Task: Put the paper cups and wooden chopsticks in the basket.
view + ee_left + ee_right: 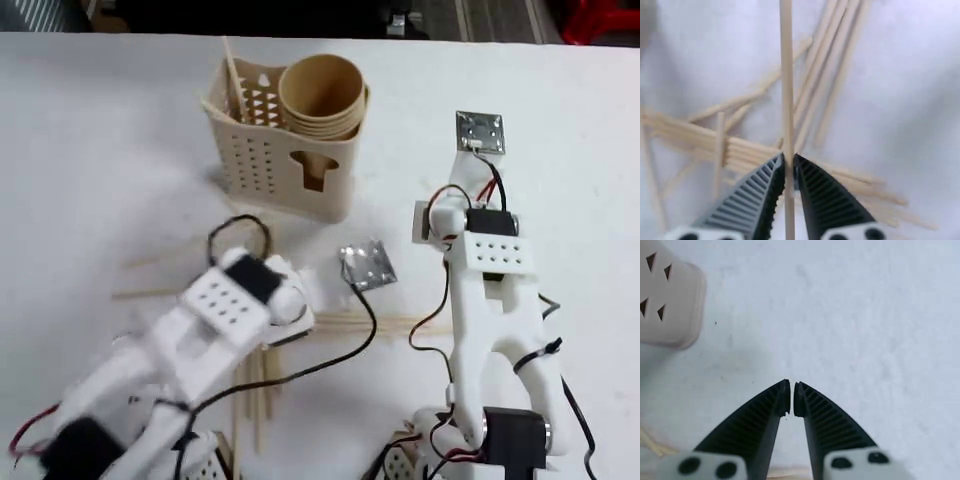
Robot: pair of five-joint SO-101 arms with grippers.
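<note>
The left end effector is clenched on one wooden chopstick, and the stick runs straight out ahead between the jaws. I judge the grip is meant to draw it out of the loose chopsticks and carry it to the basket. That heap lies on the counter a little in front of the basket, well over a dozen sticks, too crossed for an exact count. The paper cups already sit nested inside the basket as one stack; I make out about four rims. Two or so upright chopsticks stand in the basket beside the cups. The right end effector is closed on nothing, near the basket — seemingly parked out of the way.
</note>
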